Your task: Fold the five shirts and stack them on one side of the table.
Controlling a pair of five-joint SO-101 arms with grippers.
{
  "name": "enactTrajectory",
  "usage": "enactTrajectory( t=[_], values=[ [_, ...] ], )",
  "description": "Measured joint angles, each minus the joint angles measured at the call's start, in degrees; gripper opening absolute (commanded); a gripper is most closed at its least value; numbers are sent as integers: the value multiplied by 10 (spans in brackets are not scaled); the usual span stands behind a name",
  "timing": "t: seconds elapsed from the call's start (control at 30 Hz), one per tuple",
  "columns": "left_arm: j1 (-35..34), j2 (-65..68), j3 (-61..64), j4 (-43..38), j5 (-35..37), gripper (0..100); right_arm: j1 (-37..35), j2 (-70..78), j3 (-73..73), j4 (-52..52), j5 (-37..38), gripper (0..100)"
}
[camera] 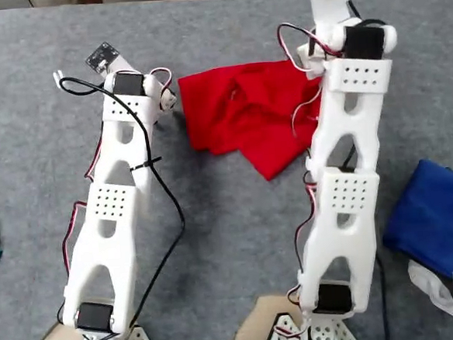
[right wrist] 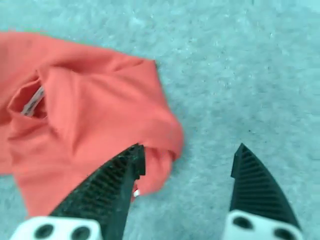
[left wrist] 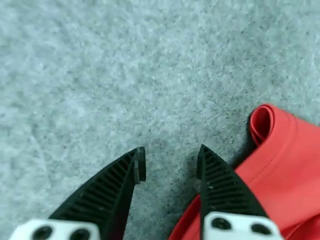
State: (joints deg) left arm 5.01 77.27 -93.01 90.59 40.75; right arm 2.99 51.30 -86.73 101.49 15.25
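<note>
1. The red shirt (camera: 242,114) lies crumpled at the far middle of the table (camera: 36,113), between the two arms. Its long axis runs left to right, and one corner points near.
2. The left gripper (left wrist: 170,165) is at the shirt's left edge with its jaws spread. The right gripper (right wrist: 190,160), also spread, is over the right edge. They look placed to pinch opposite sides.
3. A blue shirt (camera: 436,225) lies near right, probably set aside.

On the bench (camera: 239,239), a crumpled shirt (camera: 246,114) lies toward the far side between the two arms, the left jaws just beside its left edge, the right jaws above its right edge, and a second shirt (camera: 432,222) lies at the bench's right edge.
</note>
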Motion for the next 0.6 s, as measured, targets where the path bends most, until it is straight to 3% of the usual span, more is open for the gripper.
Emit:
enactTrajectory(
  t=[0.13, 0.23, 0.4, 0.47, 0.6],
  values=[
    [0, 0, 0, 0, 0, 181, -56, -10, 108, -11, 24, 285],
    [-1, 0, 0, -1, 0, 181, -96, 10, 185, -82, 4, 285],
    [-8, 0, 0, -2, 0, 180, -102, 73, 222, -159, -11, 280],
    [-8, 0, 0, -2, 0, 180, -102, 82, 222, -169, -14, 221],
    [-9, 0, 0, -2, 0, 179, -89, 105, 222, -204, -30, 0]
  ],
)
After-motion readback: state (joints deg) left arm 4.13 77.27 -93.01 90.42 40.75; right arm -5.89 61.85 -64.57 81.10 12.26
